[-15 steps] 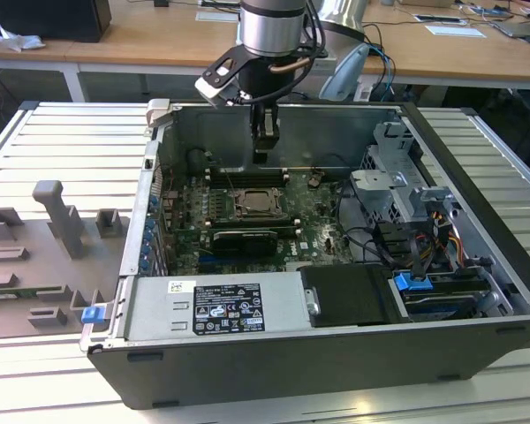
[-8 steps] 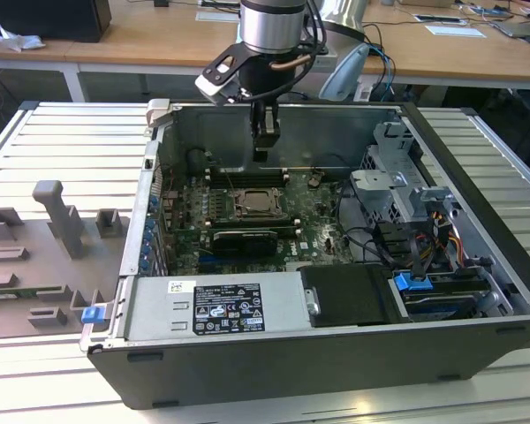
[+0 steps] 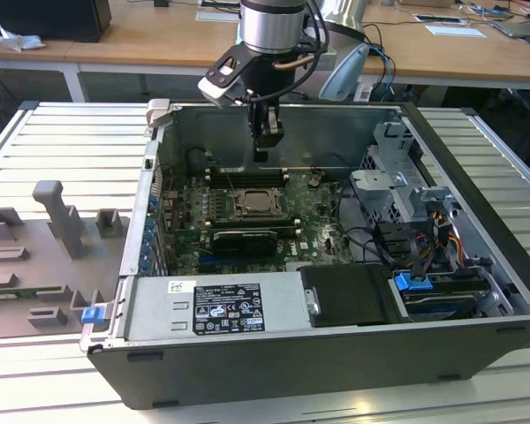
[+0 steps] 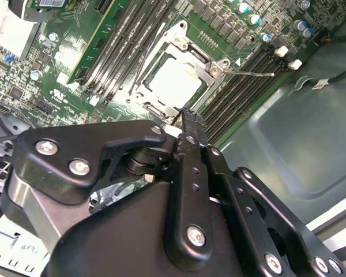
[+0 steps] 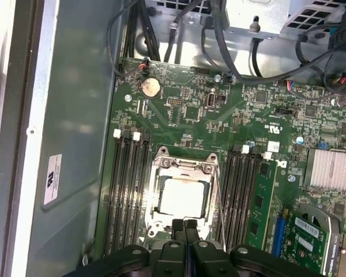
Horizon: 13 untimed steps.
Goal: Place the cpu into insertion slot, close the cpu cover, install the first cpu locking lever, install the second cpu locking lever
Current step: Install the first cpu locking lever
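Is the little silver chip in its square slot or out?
In. The cpu lies flat inside the insertion slot, with the cpu cover framing it.

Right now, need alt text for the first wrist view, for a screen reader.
The shut gripper points at one edge of the cpu cover, a silvery frame lying flat around the pale cpu. A green circuit board surrounds them, with long black memory slots on both sides.
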Tool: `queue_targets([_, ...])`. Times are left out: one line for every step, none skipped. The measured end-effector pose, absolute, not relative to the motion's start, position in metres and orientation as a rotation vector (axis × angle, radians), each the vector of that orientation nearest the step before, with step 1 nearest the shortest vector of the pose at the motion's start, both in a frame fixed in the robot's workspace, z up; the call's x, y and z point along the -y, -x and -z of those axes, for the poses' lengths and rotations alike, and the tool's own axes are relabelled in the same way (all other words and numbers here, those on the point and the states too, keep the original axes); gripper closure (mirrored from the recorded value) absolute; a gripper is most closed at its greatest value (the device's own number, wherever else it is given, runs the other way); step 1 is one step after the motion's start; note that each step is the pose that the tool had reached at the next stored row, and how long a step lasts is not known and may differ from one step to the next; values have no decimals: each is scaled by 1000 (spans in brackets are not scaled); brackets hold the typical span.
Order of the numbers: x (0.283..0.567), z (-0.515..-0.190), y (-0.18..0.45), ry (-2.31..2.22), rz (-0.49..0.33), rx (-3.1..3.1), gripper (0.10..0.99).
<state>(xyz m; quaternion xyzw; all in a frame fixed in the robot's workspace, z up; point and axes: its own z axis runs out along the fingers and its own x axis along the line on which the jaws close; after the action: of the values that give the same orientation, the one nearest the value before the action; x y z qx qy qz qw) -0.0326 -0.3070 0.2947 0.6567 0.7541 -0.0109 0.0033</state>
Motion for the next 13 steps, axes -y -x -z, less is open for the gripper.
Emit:
queue_targets([307, -295, 33, -2054, 34, -2369, 980])
queue_targets([307, -295, 33, -2046, 34, -2375, 980])
queue_targets([307, -295, 33, -2041, 34, -2379, 980])
queue_targets([307, -295, 33, -2037, 34, -2382, 980])
queue_targets([307, -295, 33, -2032, 34, -2387, 980])
queue_targets([307, -295, 33, -2025, 34, -2393, 980])
queue_targets([307, -295, 33, -2019, 34, -2398, 980])
queue_targets([307, -295, 33, -2011, 34, -2404, 980])
queue_targets([307, -295, 33, -2007, 34, -2408, 980])
queue_targets([307, -295, 33, -2003, 34, -2411, 980])
queue_targets([307, -295, 33, -1996, 34, -2417, 980])
queue_targets([307, -295, 33, -1990, 34, -2422, 980])
queue_targets([307, -295, 33, -1985, 34, -2425, 980])
